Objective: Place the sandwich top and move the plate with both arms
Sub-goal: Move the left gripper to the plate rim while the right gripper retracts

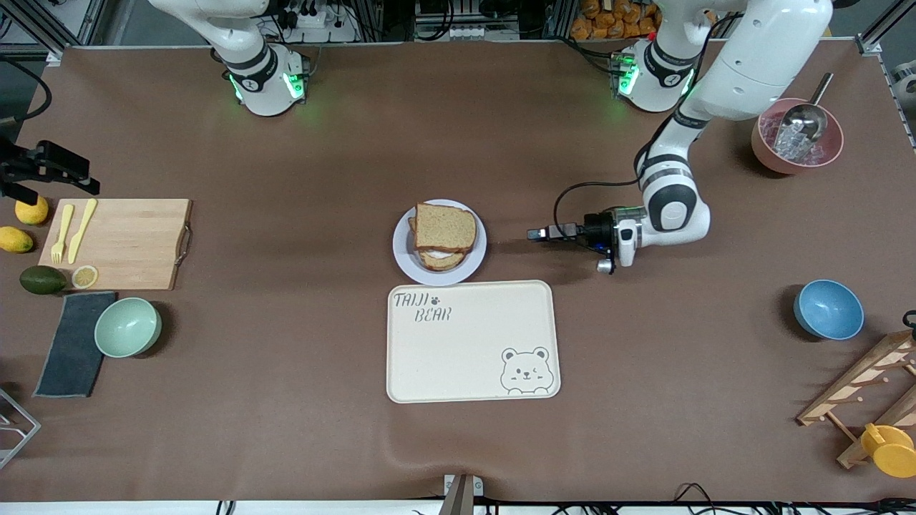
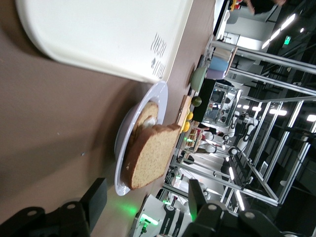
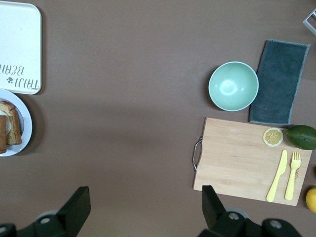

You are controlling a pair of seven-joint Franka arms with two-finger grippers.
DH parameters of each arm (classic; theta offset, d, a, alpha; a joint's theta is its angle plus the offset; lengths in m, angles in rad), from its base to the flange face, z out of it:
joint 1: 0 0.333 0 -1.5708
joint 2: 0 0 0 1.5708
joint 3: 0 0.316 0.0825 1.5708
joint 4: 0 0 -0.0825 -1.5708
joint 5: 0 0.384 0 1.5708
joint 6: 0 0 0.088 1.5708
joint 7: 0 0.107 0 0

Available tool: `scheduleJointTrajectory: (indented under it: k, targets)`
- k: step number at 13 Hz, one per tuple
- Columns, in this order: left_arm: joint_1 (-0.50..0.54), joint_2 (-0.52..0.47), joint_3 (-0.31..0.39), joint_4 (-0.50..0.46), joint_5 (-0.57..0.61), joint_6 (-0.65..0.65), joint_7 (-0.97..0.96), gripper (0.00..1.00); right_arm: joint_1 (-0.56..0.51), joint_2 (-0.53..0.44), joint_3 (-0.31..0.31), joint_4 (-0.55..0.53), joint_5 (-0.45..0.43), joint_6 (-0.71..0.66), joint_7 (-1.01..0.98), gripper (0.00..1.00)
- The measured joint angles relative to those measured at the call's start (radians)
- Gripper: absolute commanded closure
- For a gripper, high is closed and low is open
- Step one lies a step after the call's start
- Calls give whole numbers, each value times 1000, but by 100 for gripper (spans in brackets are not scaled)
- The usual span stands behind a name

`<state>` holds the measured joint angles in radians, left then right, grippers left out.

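Observation:
The sandwich top [image 1: 445, 226] lies flat on the lower slice and egg [image 1: 440, 260], on the plate [image 1: 474, 266] at mid-table. The left wrist view sees the sandwich top's broad face at a slant, on the plate. My left gripper [image 1: 535, 233] is level and low over the table, beside the plate toward the left arm's end. It points at the plate with a gap of bare table between. In its own view the left gripper [image 2: 147, 205] is open and empty. My right gripper [image 3: 143, 202] is open and empty, high over bare table between the plate [image 3: 27, 116] and the cutting board [image 3: 247, 160].
A cream bear tray [image 1: 472, 343] lies just nearer the camera than the plate. The cutting board [image 1: 122, 243], green bowl [image 1: 127, 327] and grey cloth [image 1: 75, 343] are at the right arm's end. A blue bowl [image 1: 828, 309], pink ice bowl [image 1: 796, 136] and wooden rack [image 1: 866, 393] are at the left arm's end.

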<state>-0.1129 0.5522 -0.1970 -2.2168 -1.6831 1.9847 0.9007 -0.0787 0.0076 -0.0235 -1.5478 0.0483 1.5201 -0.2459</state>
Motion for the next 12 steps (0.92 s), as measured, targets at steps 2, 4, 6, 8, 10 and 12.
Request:
scheduleJointTrajectory:
  k: [2,4,6,8,10,12]
  targets:
    - [-17,26,-1,-5,-20,5,78,40,0,-4,0,5,-16,21,0,0]
    - [-18,67,-9,-1,-39,4,137,41,0,-4,8,6,-25,60,2,0]
    - [-33,84,-13,15,-61,16,147,44,0,-4,17,6,-29,67,30,0]
    - [-63,85,-16,41,-90,64,147,46,0,-4,27,6,-29,76,53,0]
    - [-93,86,-17,64,-106,109,147,49,1,-4,43,6,-29,85,91,0]
    - [-107,93,-17,83,-106,127,147,51,1,-3,48,6,-30,84,138,0]
